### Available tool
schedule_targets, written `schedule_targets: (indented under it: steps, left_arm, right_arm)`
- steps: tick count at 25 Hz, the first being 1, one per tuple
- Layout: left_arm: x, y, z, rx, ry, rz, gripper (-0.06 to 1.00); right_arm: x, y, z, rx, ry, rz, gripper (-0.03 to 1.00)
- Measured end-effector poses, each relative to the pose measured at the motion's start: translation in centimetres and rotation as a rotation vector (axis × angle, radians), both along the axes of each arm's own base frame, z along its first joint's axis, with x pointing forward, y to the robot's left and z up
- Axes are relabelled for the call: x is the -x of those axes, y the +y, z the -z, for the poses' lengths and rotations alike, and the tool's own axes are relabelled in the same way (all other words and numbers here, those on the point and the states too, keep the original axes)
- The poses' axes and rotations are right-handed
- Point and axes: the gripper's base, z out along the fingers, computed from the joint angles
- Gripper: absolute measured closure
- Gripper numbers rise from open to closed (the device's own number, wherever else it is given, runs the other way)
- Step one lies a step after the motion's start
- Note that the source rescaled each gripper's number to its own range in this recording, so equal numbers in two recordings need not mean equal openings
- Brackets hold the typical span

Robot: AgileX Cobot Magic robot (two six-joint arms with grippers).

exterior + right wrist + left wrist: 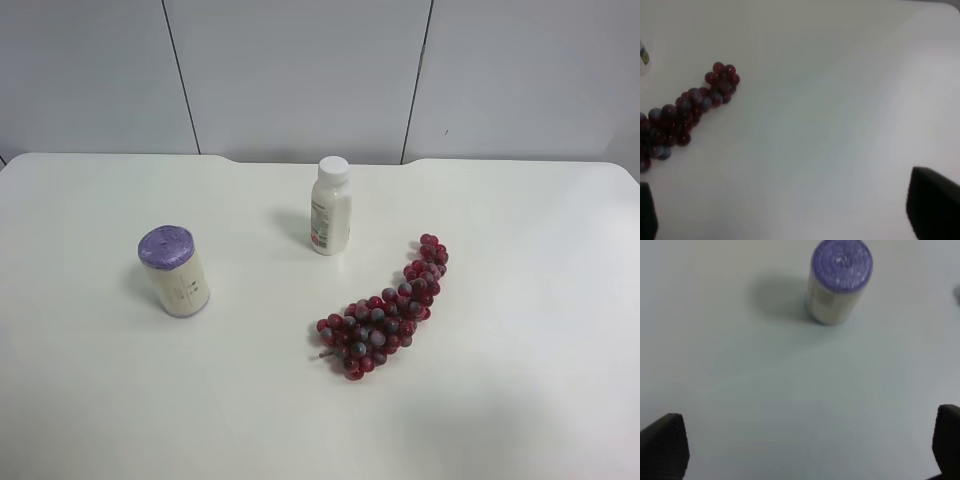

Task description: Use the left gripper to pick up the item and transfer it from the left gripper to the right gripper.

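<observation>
Zero load in wide-spread left gripper (805,445), wide-spread right gripper (790,210). Risks toppling upright purple-lidded canister (175,272), nearer left edge of tabletop (80,400), through off-centre closing.

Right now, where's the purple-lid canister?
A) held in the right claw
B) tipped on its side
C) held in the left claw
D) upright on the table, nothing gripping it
D: the canister stands upright on the table, ahead of the open left claw and apart from it.

On the table (520,400), bottle (331,206) stands behind canister (175,272) and grapes (388,312).
</observation>
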Motion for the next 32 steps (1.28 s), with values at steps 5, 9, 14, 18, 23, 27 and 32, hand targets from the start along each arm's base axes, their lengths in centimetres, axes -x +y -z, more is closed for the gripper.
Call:
schedule_targets:
  steps: [5,9,14,18,23,27,32]
  left_arm:
    - [-3.7,-1.5,0.9,-0.067,0.116,0.063,-0.05]
    - [-6.8,-3.0,2.3,-0.107,0.185,0.076,-0.05]
    - [-9.9,-5.3,4.3,-0.138,0.236,0.102,-0.05]
    - [-11.4,-7.3,5.8,-0.157,0.227,0.144,-0.05]
    - [-12.6,-9.6,7.7,-0.182,0.211,0.169,-0.05]
    - [-13.6,-10.6,9.0,-0.183,0.204,0.177,-0.05]
    - [-14.6,-11.1,10.3,-0.186,0.192,0.187,-0.05]
  right_arm:
    - [0.0,0.0,0.0,0.0,0.0,0.0,-0.03]
    - [0.0,0.0,0.0,0.0,0.0,0.0,-0.03]
    - [0.0,0.0,0.0,0.0,0.0,0.0,-0.03]
    - [0.0,0.0,0.0,0.0,0.0,0.0,-0.03]
    - [0.0,0.0,0.0,0.0,0.0,0.0,-0.03]
    - [0.0,0.0,0.0,0.0,0.0,0.0,-0.03]
    - [0.0,0.0,0.0,0.0,0.0,0.0,-0.03]
